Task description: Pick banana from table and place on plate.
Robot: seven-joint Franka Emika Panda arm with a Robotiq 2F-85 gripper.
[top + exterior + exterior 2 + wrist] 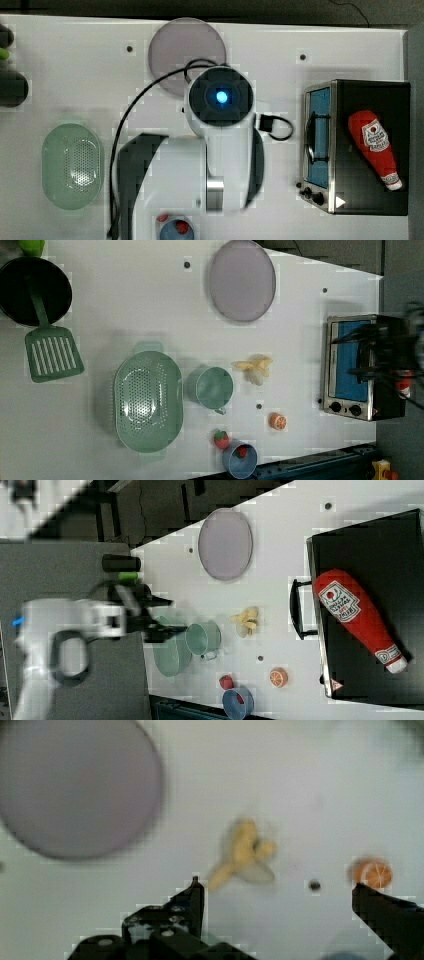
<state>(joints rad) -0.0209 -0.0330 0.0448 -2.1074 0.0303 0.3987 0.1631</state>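
Your gripper [277,895] stands with its jaws spread as wide as they go and nothing between them; in the wrist view the two dark fingers [192,902] frame bare white table [300,780]. The banana [243,854] lies on that table ahead of the jaws, apart from them and nearer to one finger than to the other, so the gap is not yet centred on it. It is a peeled banana, with pale flaps splayed around a yellow core, and its long axis runs at a slant across the line of your fingers rather than squarely across it. I judge you need a small sideways shift and perhaps a slight wrist turn before you descend, so the fingers close across the core and not on a loose flap.

In the left view the banana [255,369] rests in open table, just beside a teal cup [214,387] and well apart from the toaster oven [357,367]. In the right view the gripper [167,615] hangs high above the table.

The plate [242,280] lies bare, well beyond the banana toward the left view's top, with clear table between them. An orange slice [371,872] and a small dark hole [314,884] sit near the other finger; keep clear of the slice.
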